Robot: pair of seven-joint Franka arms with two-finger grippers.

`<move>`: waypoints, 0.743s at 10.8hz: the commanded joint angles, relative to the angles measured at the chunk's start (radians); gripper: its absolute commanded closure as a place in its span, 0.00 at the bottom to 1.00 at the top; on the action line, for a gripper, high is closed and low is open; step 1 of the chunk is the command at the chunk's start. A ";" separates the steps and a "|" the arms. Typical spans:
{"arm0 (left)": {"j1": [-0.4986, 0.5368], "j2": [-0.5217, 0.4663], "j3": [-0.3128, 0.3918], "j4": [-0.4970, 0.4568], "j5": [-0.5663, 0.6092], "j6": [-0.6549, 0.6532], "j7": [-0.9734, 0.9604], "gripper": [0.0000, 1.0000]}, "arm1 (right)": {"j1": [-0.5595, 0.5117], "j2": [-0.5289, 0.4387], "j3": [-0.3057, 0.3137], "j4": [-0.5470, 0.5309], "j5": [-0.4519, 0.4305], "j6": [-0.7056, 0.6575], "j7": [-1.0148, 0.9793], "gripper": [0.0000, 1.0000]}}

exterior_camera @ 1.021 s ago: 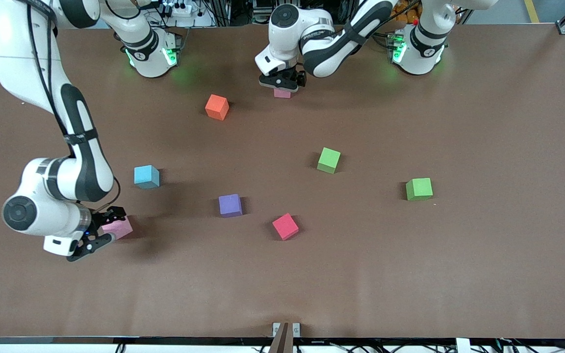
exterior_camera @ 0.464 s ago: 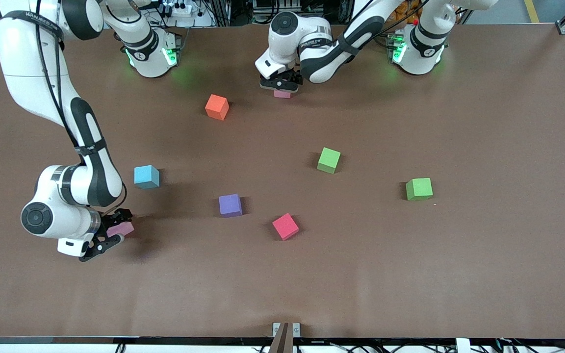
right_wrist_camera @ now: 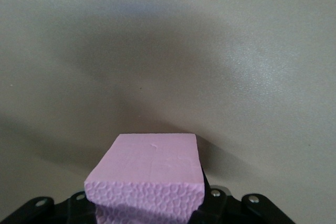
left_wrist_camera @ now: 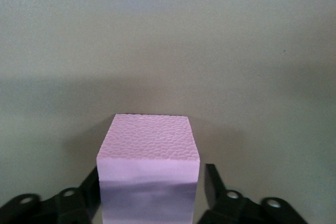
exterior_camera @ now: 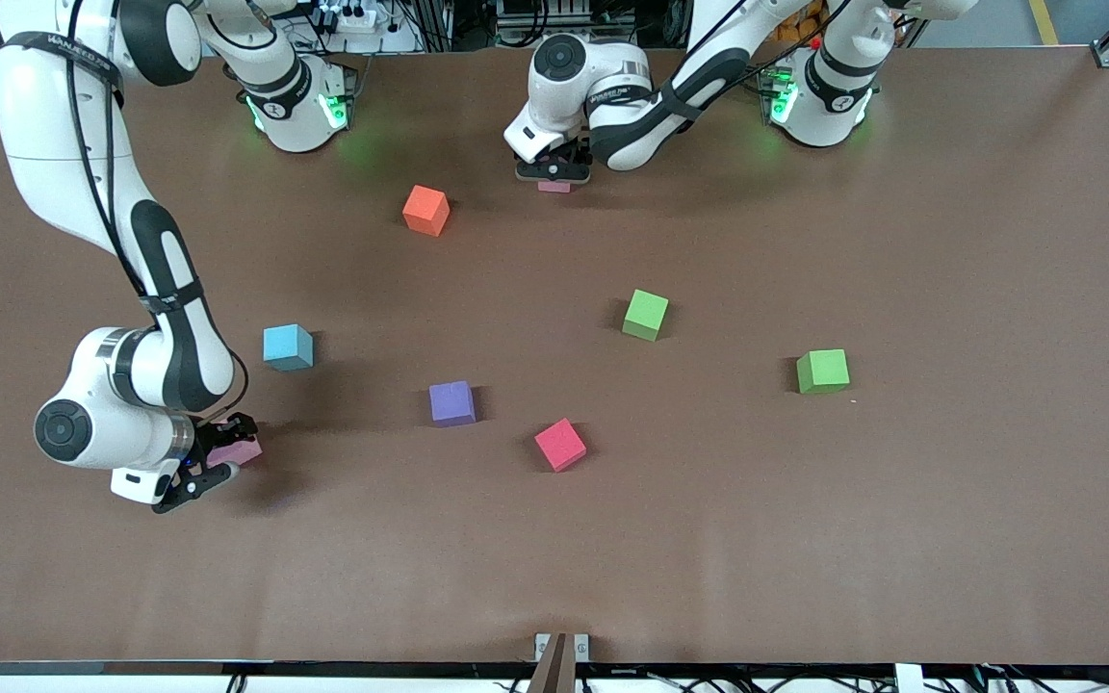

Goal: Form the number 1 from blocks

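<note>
My left gripper (exterior_camera: 553, 176) is low over a light pink block (exterior_camera: 554, 187) that lies close to the robots' bases. In the left wrist view this block (left_wrist_camera: 148, 150) stands between the open fingers (left_wrist_camera: 211, 182), with a narrow gap on one side. My right gripper (exterior_camera: 216, 458) is down at the table toward the right arm's end, shut on the second light pink block (exterior_camera: 239, 450), which fills the space between the jaws in the right wrist view (right_wrist_camera: 149, 171). Loose on the table lie the orange (exterior_camera: 425, 210), sky blue (exterior_camera: 287, 346), purple (exterior_camera: 451, 402), red (exterior_camera: 560, 444) and two green (exterior_camera: 646, 314) (exterior_camera: 822, 371) blocks.
The brown table (exterior_camera: 949, 241) holds only the blocks. The sky blue block lies closest to my right gripper, a little farther from the front camera. A small metal bracket (exterior_camera: 560, 647) sits at the table's front edge.
My left gripper has sunk lower around its pink block. My right gripper has settled onto the other pink block and closed, and the right arm's elbow has shifted slightly.
</note>
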 commanded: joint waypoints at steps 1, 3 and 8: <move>0.006 0.004 -0.005 -0.008 0.019 0.011 -0.059 0.38 | -0.003 -0.022 0.008 0.006 0.023 -0.032 -0.008 1.00; 0.006 0.004 -0.007 -0.007 0.016 0.010 -0.128 0.42 | -0.001 -0.052 0.013 0.003 0.023 -0.072 0.068 1.00; 0.003 0.001 -0.022 -0.007 0.016 0.010 -0.202 0.27 | 0.019 -0.107 0.068 -0.002 0.023 -0.170 0.211 1.00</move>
